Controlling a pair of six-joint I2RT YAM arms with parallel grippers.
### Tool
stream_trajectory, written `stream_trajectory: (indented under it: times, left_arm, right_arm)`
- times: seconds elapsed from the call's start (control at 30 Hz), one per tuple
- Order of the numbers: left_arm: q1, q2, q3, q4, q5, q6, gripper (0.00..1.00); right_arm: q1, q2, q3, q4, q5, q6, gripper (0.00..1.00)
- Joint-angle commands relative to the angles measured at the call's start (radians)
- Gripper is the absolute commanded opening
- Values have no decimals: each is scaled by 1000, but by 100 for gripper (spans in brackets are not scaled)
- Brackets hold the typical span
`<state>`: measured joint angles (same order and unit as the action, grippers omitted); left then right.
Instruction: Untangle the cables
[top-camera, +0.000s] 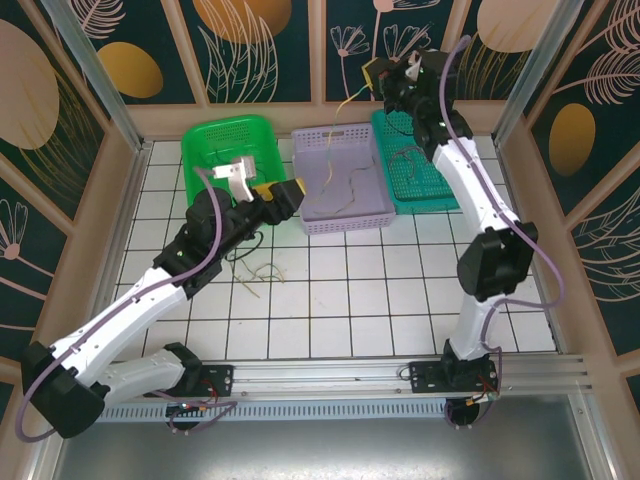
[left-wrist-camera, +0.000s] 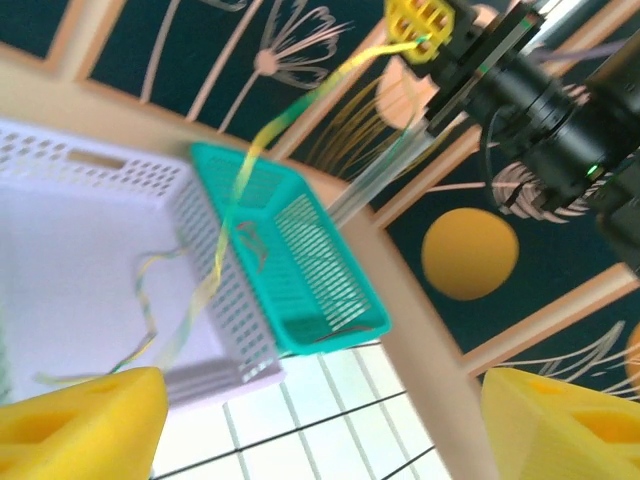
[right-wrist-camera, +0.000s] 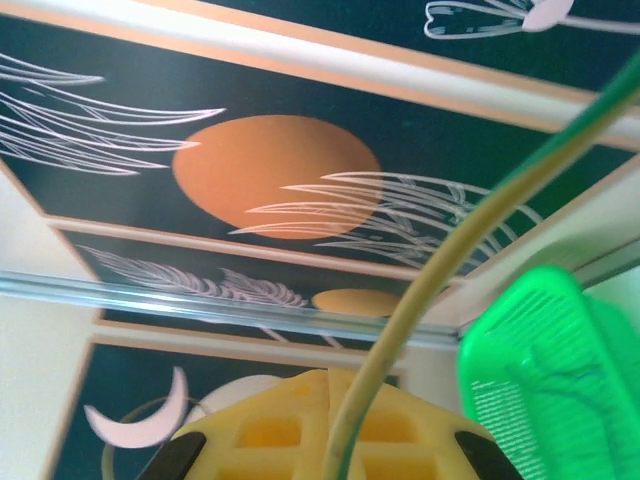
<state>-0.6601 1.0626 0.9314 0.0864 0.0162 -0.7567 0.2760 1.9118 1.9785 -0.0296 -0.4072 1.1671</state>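
Note:
My right gripper (top-camera: 378, 76) is raised high at the back, shut on a yellow-green cable (top-camera: 343, 108) that hangs down into the lilac basket (top-camera: 372, 215). In the right wrist view the yellow fingers (right-wrist-camera: 300, 435) pinch this cable (right-wrist-camera: 450, 260). My left gripper (top-camera: 287, 196) hovers at the lilac basket's near left corner. Its yellow fingers (left-wrist-camera: 80, 425) stand wide open with nothing between them. In its view the yellow-green cable (left-wrist-camera: 240, 190) runs from the right gripper (left-wrist-camera: 418, 28) into the lilac basket (left-wrist-camera: 60, 165). More thin cables (top-camera: 258, 270) lie loose on the tiles. A dark cable (top-camera: 405, 158) rests in the teal basket (top-camera: 440, 198).
A green basket (top-camera: 225, 135) stands at the back left, beside the left arm's wrist. The three baskets line the back wall. The cage's posts and patterned panels enclose the table on three sides. White tiles lie in front of the baskets.

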Motion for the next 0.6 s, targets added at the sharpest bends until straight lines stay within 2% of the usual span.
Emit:
stream_trajectory:
  times: [0.0,0.07,0.13,0.2,0.27,0.4,0.57]
  left_arm:
    - [17,-26,0,-98,-63,-23,81]
    - [17,-18,11,-133,-73,-18,79]
    - [19,-18,19,-153,-93,-31,73]
    - [30,-15,35,-188,-119,-90,62]
    - [42,-5,66,-199,-110,-168,55]
    - [48,32,117,-172,-53,-245,50]
    - [48,59,162,-169,-21,-240,45]
  right_arm:
    - [-12,72,90,-45,-28,-211,0]
    - [-18,90,91,2,-38,-204,0]
    - [-12,107,108,28,-37,-240,0]
    - [4,135,161,-12,-15,-348,0]
    - [17,157,187,-46,22,-459,0]
    - [30,151,130,-1,126,-643,0]
    - [58,165,66,119,291,-886,0]
